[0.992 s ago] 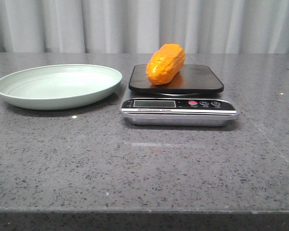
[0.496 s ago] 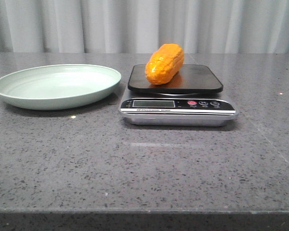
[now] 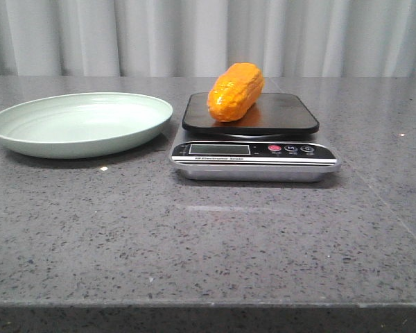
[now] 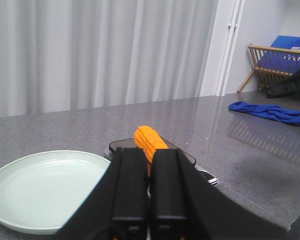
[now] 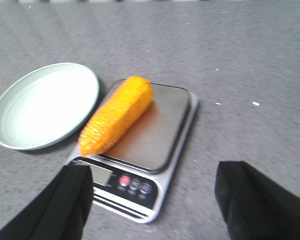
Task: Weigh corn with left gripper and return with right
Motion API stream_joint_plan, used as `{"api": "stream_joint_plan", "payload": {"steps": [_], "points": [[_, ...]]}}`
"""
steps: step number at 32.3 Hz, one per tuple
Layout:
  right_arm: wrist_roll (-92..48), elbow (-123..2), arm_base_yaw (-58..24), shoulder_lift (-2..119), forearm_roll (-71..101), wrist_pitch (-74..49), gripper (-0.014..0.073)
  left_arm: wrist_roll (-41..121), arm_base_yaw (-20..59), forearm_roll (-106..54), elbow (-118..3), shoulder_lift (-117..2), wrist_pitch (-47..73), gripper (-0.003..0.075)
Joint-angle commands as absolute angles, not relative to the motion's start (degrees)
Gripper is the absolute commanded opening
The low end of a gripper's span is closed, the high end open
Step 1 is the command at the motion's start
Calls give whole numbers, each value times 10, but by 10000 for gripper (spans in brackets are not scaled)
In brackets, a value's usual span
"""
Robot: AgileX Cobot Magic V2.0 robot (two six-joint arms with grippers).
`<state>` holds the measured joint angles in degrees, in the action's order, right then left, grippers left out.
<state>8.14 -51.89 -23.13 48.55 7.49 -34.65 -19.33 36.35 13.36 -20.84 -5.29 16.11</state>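
The orange-yellow corn [image 3: 236,91] lies on the black platform of the kitchen scale [image 3: 255,149], toward its left side. It also shows in the left wrist view [image 4: 149,140] and in the right wrist view [image 5: 117,115]. The pale green plate [image 3: 14,135] sits empty to the left of the scale. My left gripper [image 4: 148,156] is shut and empty, back from the scale, with the corn beyond its fingertips. My right gripper [image 5: 152,197] is wide open and empty, above the near side of the scale. Neither gripper shows in the front view.
The scale and plate stand on a grey speckled table [image 3: 208,236] with a pale curtain behind. In the left wrist view a blue cloth [image 4: 270,111] lies on the table off to the side, with a wooden rack [image 4: 270,65] beyond it.
The front view has shifted slightly, so plate, scale and corn sit a few pixels further left. The corn stays on the scale.
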Motion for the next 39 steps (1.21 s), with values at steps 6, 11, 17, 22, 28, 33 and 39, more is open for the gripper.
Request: {"api": "stream_joint_plan", "payload": {"steps": [6, 11, 17, 22, 28, 33, 39], "points": [[159, -783, -293, 692, 54, -448, 603, -194, 366, 134, -224, -59, 116, 127], [291, -896, -335, 790, -29, -517, 603, -194, 366, 134, -224, -59, 116, 127], [440, -980, -383, 884, -128, -595, 603, -194, 366, 134, -224, -59, 116, 127], [506, -999, -386, 933, -131, -627, 603, -194, 366, 134, -224, -59, 116, 127], [531, -1000, -386, 970, -142, -644, 603, -194, 366, 134, -224, -56, 116, 127], [531, -1000, -386, 1000, -143, -644, 603, -194, 366, 134, -224, -54, 116, 127], [531, -1000, -381, 1037, -156, -646, 602, -194, 366, 134, -224, -54, 116, 127]]}}
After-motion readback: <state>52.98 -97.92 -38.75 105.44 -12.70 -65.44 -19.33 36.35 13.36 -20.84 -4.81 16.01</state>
